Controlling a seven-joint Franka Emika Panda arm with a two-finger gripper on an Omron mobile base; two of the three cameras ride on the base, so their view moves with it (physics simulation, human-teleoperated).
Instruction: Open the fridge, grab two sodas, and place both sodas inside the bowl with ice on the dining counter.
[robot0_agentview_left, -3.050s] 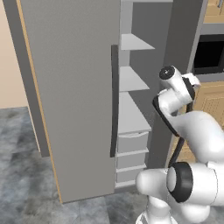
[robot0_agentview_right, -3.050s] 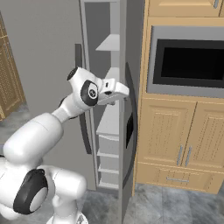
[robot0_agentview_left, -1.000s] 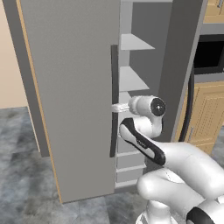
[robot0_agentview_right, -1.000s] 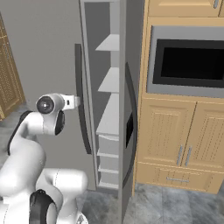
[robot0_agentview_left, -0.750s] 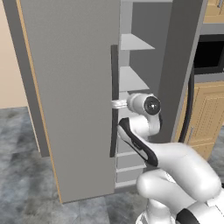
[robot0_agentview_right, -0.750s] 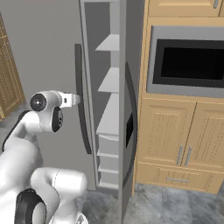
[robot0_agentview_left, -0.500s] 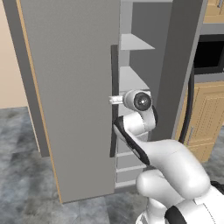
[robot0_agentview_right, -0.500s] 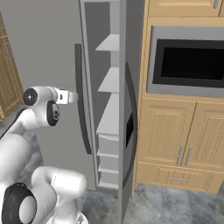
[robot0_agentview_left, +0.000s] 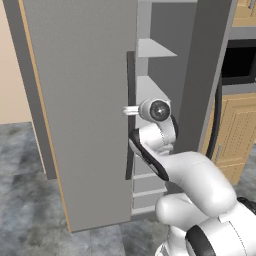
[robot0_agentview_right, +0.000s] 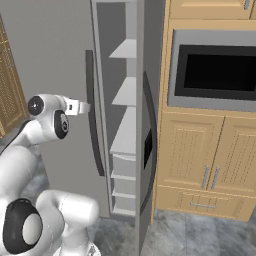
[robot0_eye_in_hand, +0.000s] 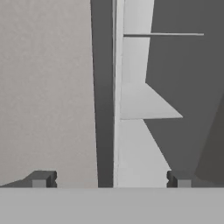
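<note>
Hand view shows the gripper (robot0_eye_in_hand: 109, 178) with jaws spread wide, grasping nothing. Between them runs the long black handle (robot0_eye_in_hand: 104, 96) of the tall grey fridge (robot0_eye_in_hand: 43, 87), and white inner shelves (robot0_eye_in_hand: 148, 103) lie beyond the right jaw.

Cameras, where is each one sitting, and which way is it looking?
Left base view: behind the arm on its left, facing the fridge; the white arm rises lower right, gripper at the black handle.
Right base view: behind on the right, facing the fridge and microwave; arm lower left.
Hand view: on the hand, looking along the open fingertips at the handle.
Both base views share the fridge, handle, shelves and arm.
</note>
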